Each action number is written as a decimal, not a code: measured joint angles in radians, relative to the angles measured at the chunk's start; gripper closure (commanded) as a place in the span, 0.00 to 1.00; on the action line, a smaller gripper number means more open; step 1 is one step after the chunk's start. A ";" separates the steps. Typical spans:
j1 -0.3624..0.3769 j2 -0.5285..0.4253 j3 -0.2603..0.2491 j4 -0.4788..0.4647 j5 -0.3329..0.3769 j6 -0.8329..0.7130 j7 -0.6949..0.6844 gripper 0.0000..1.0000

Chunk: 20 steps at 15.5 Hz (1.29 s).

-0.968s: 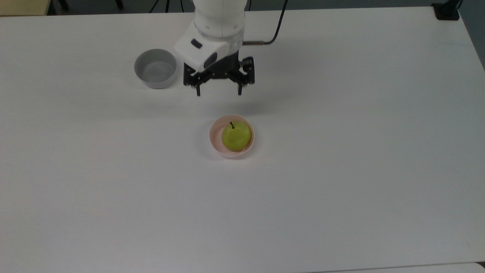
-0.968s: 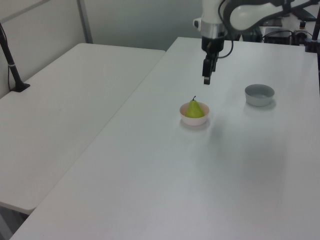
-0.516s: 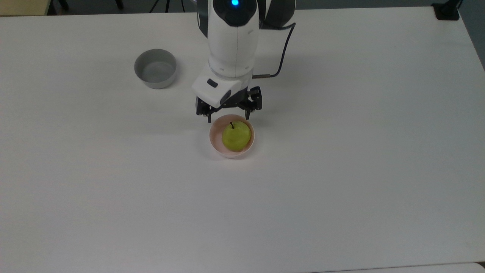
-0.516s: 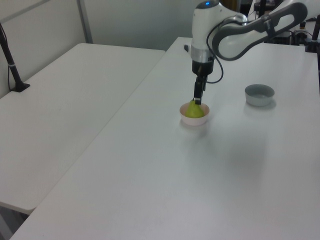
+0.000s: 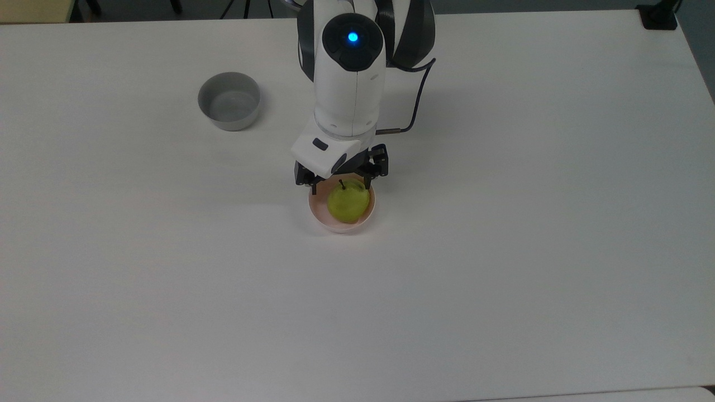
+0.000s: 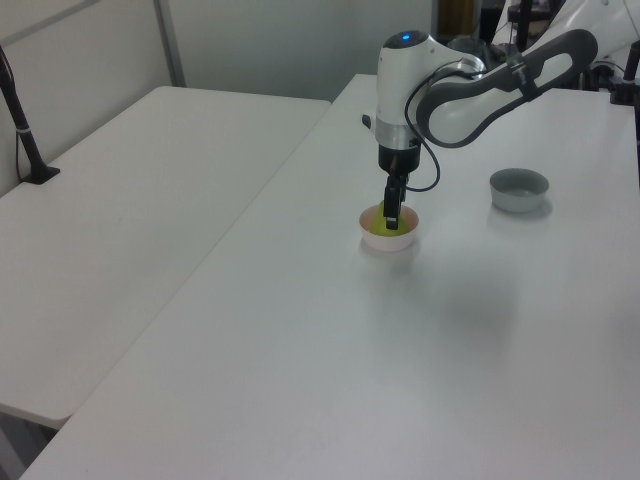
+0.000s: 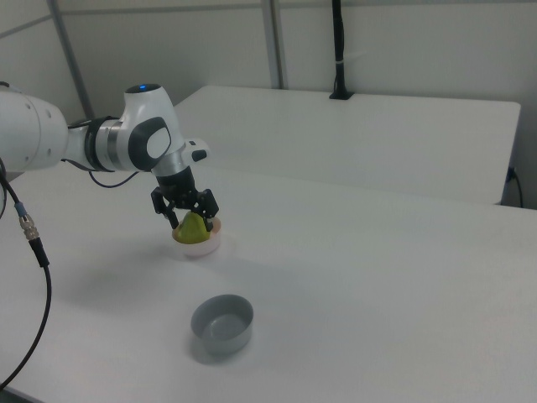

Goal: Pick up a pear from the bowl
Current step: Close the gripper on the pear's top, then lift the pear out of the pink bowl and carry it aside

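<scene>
Straddling the pear [image 5: 348, 203], your gripper [image 5: 341, 186] hangs spread wide, holding nothing; the fruit sits upright in the pink bowl [image 5: 322, 215] directly beneath, stem between the fingers, so descend straight.

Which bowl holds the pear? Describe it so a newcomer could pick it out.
On the big white table, look right below the robot's open gripper, near the middle. There sits the pale pink bowl with a yellow-green pear inside. The other bowl, the grey bowl, stands apart toward the top view's upper left and holds nothing.
</scene>
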 measured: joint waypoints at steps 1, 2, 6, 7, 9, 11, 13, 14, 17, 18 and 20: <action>0.000 0.003 0.000 0.000 0.000 0.004 0.000 0.00; 0.000 0.004 0.000 0.000 0.000 0.012 0.000 0.00; 0.000 0.016 0.001 0.000 0.000 0.038 0.000 0.08; 0.000 0.021 0.003 0.000 0.000 0.045 -0.001 0.11; 0.001 0.026 0.006 0.000 0.000 0.053 -0.001 0.21; 0.002 0.026 0.009 0.001 0.000 0.054 -0.001 0.39; 0.003 0.026 0.009 0.002 0.000 0.054 -0.001 0.51; 0.003 0.025 0.009 0.004 0.000 0.054 -0.001 0.52; 0.003 0.025 0.009 0.004 0.000 0.054 -0.001 0.56; 0.003 0.025 0.009 0.004 0.000 0.054 -0.001 0.56; 0.002 0.025 0.009 0.005 0.000 0.054 -0.001 0.57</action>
